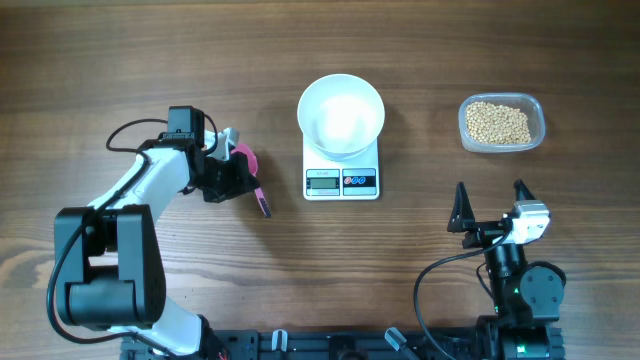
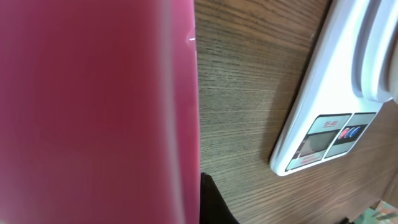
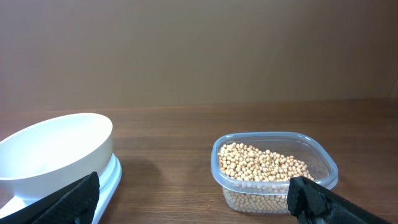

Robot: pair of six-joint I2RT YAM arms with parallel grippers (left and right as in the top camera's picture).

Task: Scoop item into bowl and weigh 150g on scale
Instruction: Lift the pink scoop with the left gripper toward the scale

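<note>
Left gripper [image 1: 240, 182] clenched the pink scoop [image 1: 244, 158], presumably to fetch beans [image 1: 497, 122]; right gripper [image 1: 491, 212] gaped idle in front of the bean tub.

Left arm [image 1: 140, 190]: white links, black joints, black cable [image 1: 125, 130]. Right hand [image 1: 490, 188]: black pointed fingers [image 1: 459, 210].

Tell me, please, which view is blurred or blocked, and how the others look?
Left wrist: the pink scoop fills the picture's left half as a soft blur, the scale is sharp. Overhead: even light, the bowl nearly washed out. Right wrist: beans crisp, soft shadows.
</note>
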